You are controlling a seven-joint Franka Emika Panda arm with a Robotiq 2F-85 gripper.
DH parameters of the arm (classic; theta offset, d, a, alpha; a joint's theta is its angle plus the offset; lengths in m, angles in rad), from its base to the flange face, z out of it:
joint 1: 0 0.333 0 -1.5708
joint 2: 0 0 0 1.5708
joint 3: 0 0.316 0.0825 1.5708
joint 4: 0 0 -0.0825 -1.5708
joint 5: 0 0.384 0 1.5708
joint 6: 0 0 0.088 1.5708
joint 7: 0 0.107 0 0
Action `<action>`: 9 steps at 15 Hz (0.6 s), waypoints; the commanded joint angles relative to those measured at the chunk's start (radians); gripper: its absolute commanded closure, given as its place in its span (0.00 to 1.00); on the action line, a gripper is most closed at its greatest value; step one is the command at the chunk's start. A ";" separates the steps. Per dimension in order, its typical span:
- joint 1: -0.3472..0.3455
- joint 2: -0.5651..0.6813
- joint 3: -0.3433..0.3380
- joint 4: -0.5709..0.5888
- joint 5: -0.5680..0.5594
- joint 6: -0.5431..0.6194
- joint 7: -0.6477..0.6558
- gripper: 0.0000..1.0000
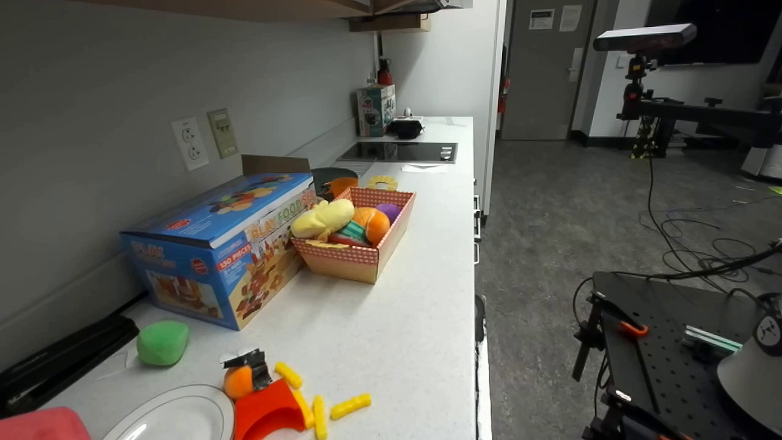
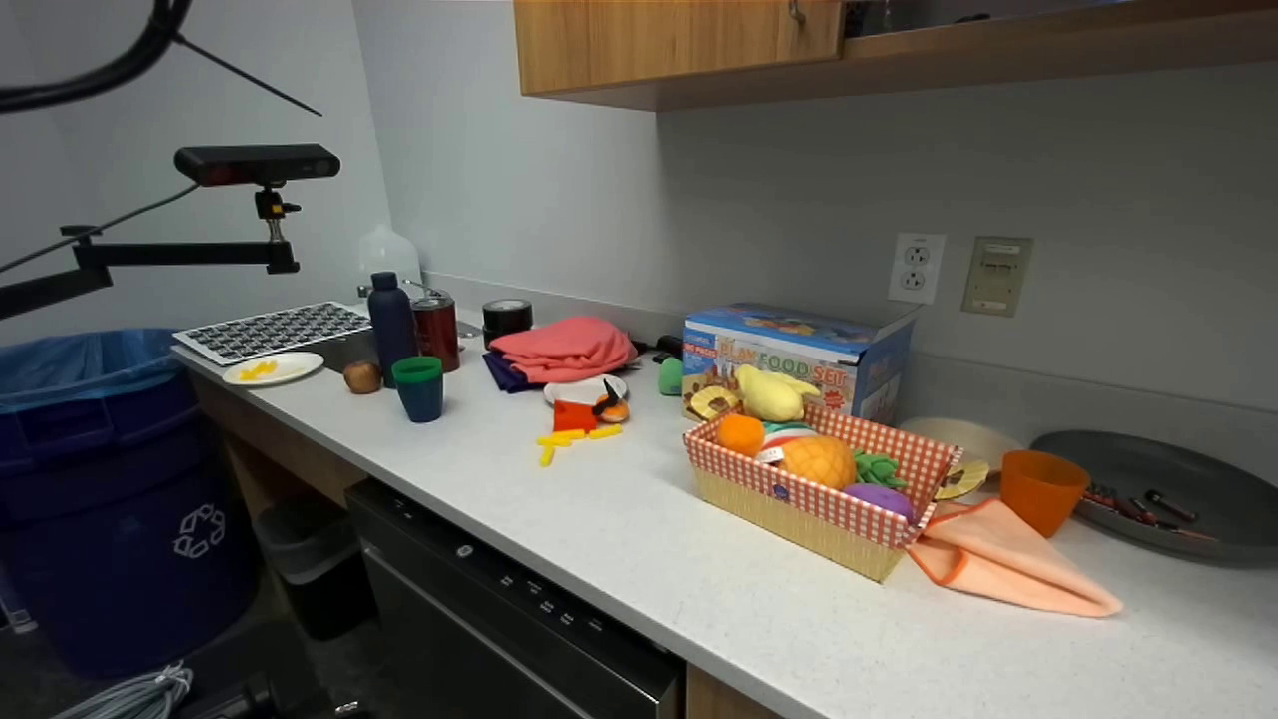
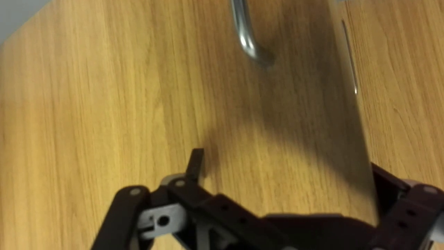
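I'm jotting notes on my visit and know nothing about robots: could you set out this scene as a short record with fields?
Hand: open; whether it touches anything is unclear
Nearest thing: wooden door with a metal handle
Basket: on the pale counter, holding toy food
Beside basket: blue play food box
Loose pieces: yellow sticks by a red toy piece
Tableware: white plate by the red toy piece; orange cup beside a dark dish
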 commanded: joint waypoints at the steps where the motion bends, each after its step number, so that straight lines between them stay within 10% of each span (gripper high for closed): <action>1: 0.065 -0.030 -0.006 -0.043 0.052 0.059 0.028 0.00; 9: 0.091 -0.069 0.020 -0.012 0.048 -0.190 0.336 0.00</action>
